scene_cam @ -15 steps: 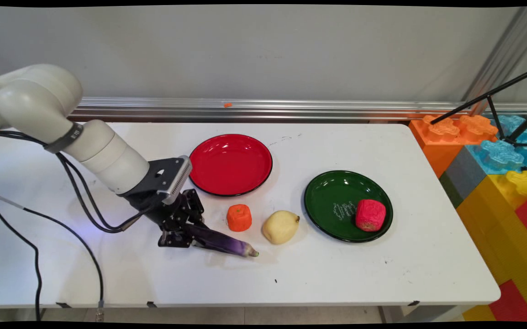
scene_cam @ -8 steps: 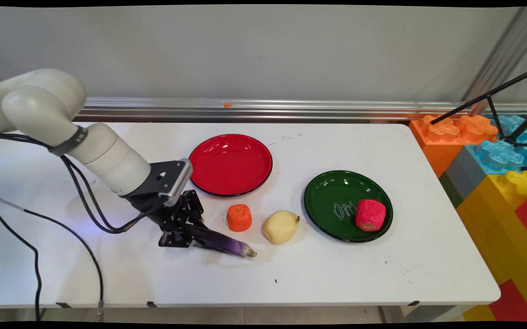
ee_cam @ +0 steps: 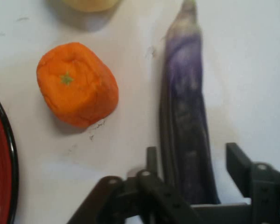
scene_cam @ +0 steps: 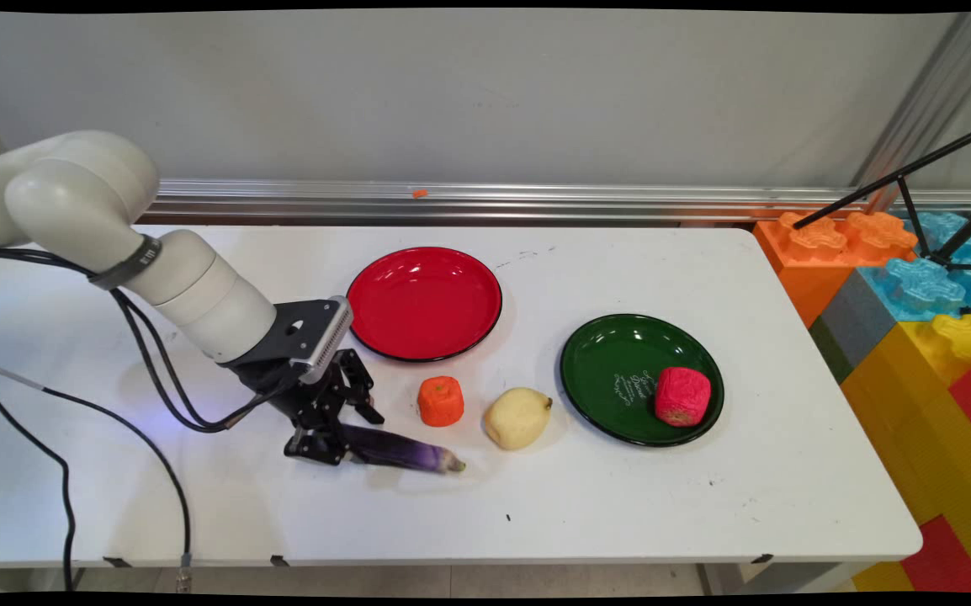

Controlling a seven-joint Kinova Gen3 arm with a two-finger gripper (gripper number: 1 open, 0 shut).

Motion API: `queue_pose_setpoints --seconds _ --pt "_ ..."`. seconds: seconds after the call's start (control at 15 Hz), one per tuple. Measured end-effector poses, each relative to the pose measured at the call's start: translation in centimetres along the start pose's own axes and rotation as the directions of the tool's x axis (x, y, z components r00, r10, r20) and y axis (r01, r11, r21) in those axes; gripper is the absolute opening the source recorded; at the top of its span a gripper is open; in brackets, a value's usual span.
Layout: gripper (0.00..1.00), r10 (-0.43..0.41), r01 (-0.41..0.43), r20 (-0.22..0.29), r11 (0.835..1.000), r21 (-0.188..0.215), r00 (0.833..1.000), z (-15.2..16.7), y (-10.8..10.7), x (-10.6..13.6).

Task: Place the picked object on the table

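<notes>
A purple eggplant [scene_cam: 410, 455] [ee_cam: 186, 93] lies flat on the white table [scene_cam: 603, 505], its thick end between the fingers of my gripper [scene_cam: 349, 438] [ee_cam: 192, 153]. The gripper is open, with a gap showing beside the eggplant in the hand view. An orange fruit [scene_cam: 441, 401] [ee_cam: 77, 84] sits just past the eggplant, and a pale yellow pear [scene_cam: 517, 417] lies to its right. Beyond my hand is an empty red plate [scene_cam: 424, 303].
A green plate [scene_cam: 620, 370] to the right holds a red fruit [scene_cam: 682, 396]. Large coloured toy blocks [scene_cam: 915, 320] stand off the table's right end, with a black tripod leg above them. Black cables [scene_cam: 140, 396] hang from the arm at the left.
The gripper's fingers have spread apart and let go of the eggplant. The eggplant now rests flat on the table, its tip slightly further left.
</notes>
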Motion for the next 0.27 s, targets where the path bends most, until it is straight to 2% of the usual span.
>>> queue_pose_setpoints --seconds 0.27 --pt "1.0 -0.008 0.008 0.002 1.0 -0.011 1.0 -0.22 0.17 0.01"
